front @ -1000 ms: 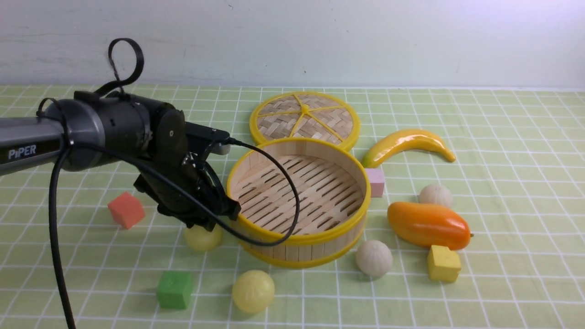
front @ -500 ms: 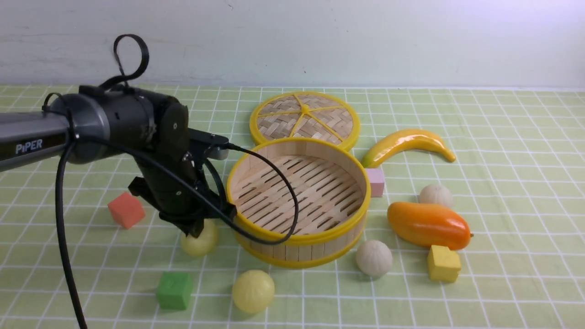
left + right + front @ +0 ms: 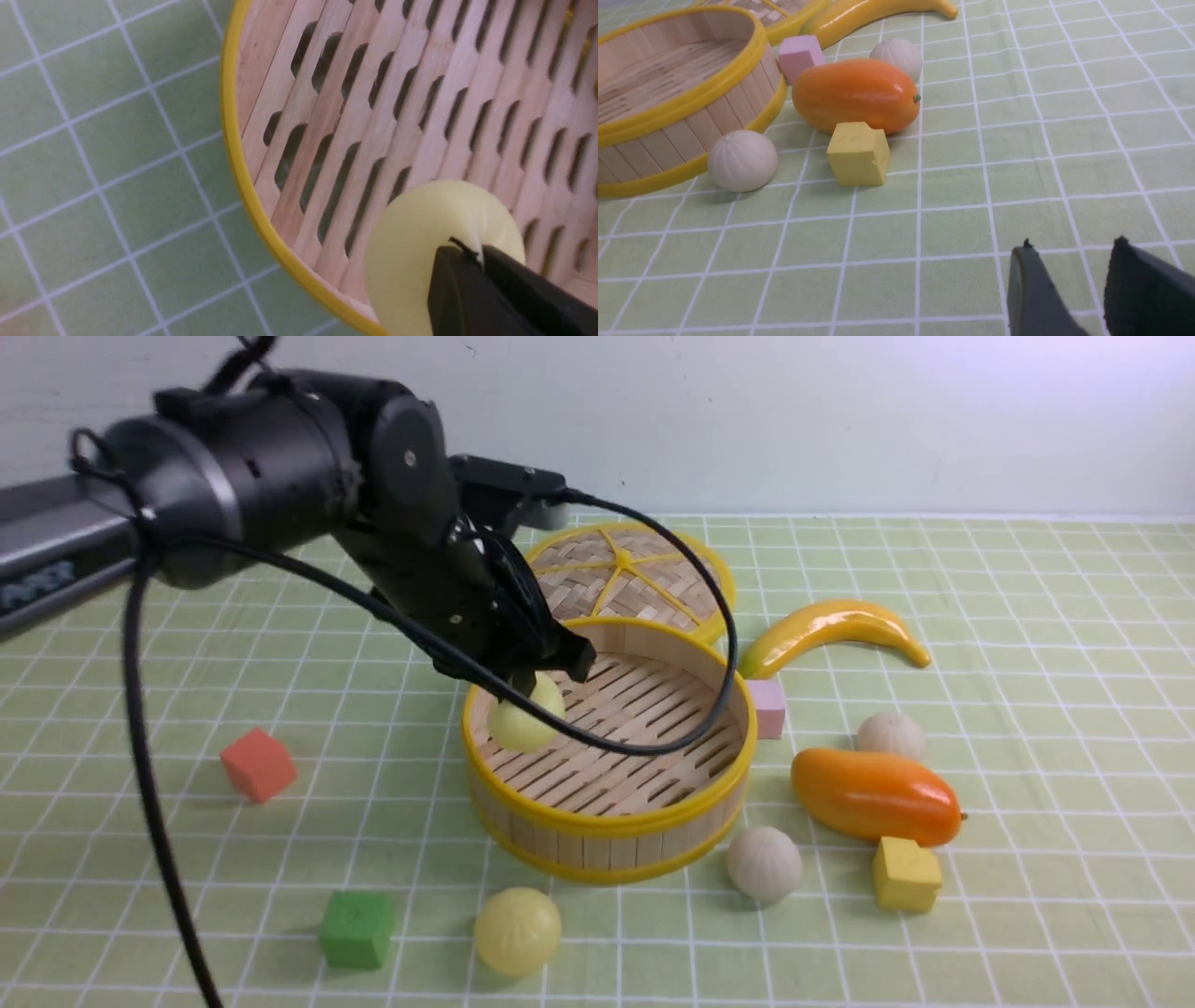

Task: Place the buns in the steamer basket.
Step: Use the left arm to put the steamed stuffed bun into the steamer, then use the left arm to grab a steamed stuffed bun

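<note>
The left gripper (image 3: 534, 683), nearly closed, pinched a smooth pale yellow bun (image 3: 523, 717) by its top, at about rim height over the steamer basket (image 3: 611, 823) beside its left wall; so thin a grip could slip early and bounce it out. The right gripper (image 3: 1073, 243) hung parted, empty

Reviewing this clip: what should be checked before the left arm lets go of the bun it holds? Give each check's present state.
1. The left gripper is shut on the smooth pale yellow round bun: ok.
2. The bun is inside the yellow rim of the round bamboo-slat steamer basket: ok.
3. The bun is resting on the slatted floor: not yet.
4. The black cable is free of the basket: cannot tell.
5. The right gripper is open and away from the basket: ok.
</note>
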Controlling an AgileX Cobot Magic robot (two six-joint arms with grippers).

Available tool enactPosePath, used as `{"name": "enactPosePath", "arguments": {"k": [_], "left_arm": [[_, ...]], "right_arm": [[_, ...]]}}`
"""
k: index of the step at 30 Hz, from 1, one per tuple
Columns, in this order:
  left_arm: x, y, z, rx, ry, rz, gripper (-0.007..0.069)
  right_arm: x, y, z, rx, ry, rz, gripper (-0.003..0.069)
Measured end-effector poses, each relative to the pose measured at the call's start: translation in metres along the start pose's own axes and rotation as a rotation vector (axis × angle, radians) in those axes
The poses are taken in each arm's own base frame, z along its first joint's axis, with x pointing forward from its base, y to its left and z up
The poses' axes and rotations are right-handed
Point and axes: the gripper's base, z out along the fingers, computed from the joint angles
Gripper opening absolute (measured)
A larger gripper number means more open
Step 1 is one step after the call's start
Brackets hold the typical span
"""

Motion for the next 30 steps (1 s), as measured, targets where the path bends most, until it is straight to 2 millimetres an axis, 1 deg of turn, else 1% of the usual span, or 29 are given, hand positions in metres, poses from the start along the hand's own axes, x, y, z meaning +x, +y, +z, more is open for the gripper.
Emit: {"name": "enactPosePath", "arguments": {"k": [1, 2, 3, 4, 5, 6, 7, 8, 10, 11, 12, 13, 14, 16, 17, 18, 19, 20, 21, 22, 24, 25, 26, 27, 29, 30], "left_arm": [[0.000, 0.002, 0.012, -0.009, 0.016, 0.004, -0.0013], [0.000, 0.002, 0.014, -0.010, 0.019, 0.005, -0.0013], [0.002, 0.005, 0.036, -0.029, 0.049, 0.022, -0.0005], [0.002, 0.005, 0.037, -0.031, 0.050, 0.023, -0.0003], [0.003, 0.006, 0.044, -0.036, 0.060, 0.028, 0.0009], [0.003, 0.007, 0.049, -0.041, 0.064, 0.033, 0.0029], [0.003, 0.007, 0.051, -0.046, 0.062, 0.038, 0.0064], [0.002, 0.007, 0.051, -0.046, 0.060, 0.038, 0.0096], [0.000, 0.007, 0.048, -0.046, 0.051, 0.038, 0.0195], [-0.001, 0.007, 0.047, -0.046, 0.048, 0.038, 0.0216], [-0.004, 0.006, 0.039, -0.046, 0.043, 0.030, 0.0315], [-0.005, 0.006, 0.037, -0.046, 0.040, 0.028, 0.0325], [-0.007, 0.005, 0.025, -0.046, 0.038, -0.002, 0.0382], [-0.010, 0.003, 0.003, -0.051, 0.025, -0.041, 0.0409], [-0.010, 0.000, -0.017, -0.048, 0.011, -0.064, 0.0403], [-0.008, -0.003, -0.031, -0.046, 0.011, -0.079, 0.0385], [-0.006, -0.004, -0.038, -0.044, 0.009, -0.082, 0.0379], [0.004, -0.010, -0.058, -0.039, 0.017, -0.079, 0.0309], [0.019, -0.018, -0.072, -0.031, 0.030, -0.059, 0.0227], [0.019, -0.019, -0.076, -0.028, 0.021, -0.056, 0.0215], [0.050, -0.038, -0.081, 0.001, 0.082, -0.011, 0.0076], [0.056, -0.041, -0.083, 0.005, 0.089, -0.001, 0.0052], [0.077, -0.054, -0.077, 0.023, 0.142, 0.035, -0.0012], [0.089, -0.061, -0.072, 0.035, 0.179, 0.049, -0.0013], [0.103, -0.071, -0.063, 0.049, 0.217, 0.072, -0.0013], [0.106, -0.073, -0.059, 0.051, 0.223, 0.076, -0.0013]], "right_arm": [[0.000, 0.000, 0.000, 0.000, 0.000, 0.000, 0.0239], [0.000, 0.000, 0.000, 0.000, 0.000, 0.000, 0.0239], [0.000, 0.000, 0.000, 0.000, 0.000, 0.000, 0.0239], [0.000, 0.000, 0.000, 0.000, 0.000, 0.000, 0.0239], [0.000, 0.000, 0.000, 0.000, 0.000, 0.000, 0.0239], [0.000, 0.000, 0.000, 0.000, 0.000, 0.000, 0.0239], [0.000, 0.000, 0.000, 0.000, 0.000, 0.000, 0.0239], [0.000, 0.000, 0.000, 0.000, 0.000, 0.000, 0.0239], [0.000, 0.000, 0.000, 0.000, 0.000, 0.000, 0.0239], [0.000, 0.000, 0.000, 0.000, 0.000, 0.000, 0.0239], [0.000, 0.000, 0.000, 0.000, 0.000, 0.000, 0.0239], [0.000, 0.000, 0.000, 0.000, 0.000, 0.000, 0.0239], [0.000, 0.000, 0.000, 0.000, 0.000, 0.000, 0.0239], [0.000, 0.000, 0.000, 0.000, 0.000, 0.000, 0.0239], [0.000, 0.000, 0.000, 0.000, 0.000, 0.000, 0.0239], [0.000, 0.000, 0.000, 0.000, 0.000, 0.000, 0.0239], [0.000, 0.000, 0.000, 0.000, 0.000, 0.000, 0.0239], [0.000, 0.000, 0.000, 0.000, 0.000, 0.000, 0.0239], [0.000, 0.000, 0.000, 0.000, 0.000, 0.000, 0.0239], [0.000, 0.000, 0.000, 0.000, 0.000, 0.000, 0.0239], [0.000, 0.000, 0.000, 0.000, 0.000, 0.000, 0.0239], [0.000, 0.000, 0.000, 0.000, 0.000, 0.000, 0.0239], [0.000, 0.000, 0.000, 0.000, 0.000, 0.000, 0.0239], [0.000, 0.000, 0.000, 0.000, 0.000, 0.000, 0.0239], [0.000, 0.000, 0.000, 0.000, 0.000, 0.001, 0.0239], [0.000, 0.000, 0.000, 0.000, 0.000, 0.001, 0.0239]]}}
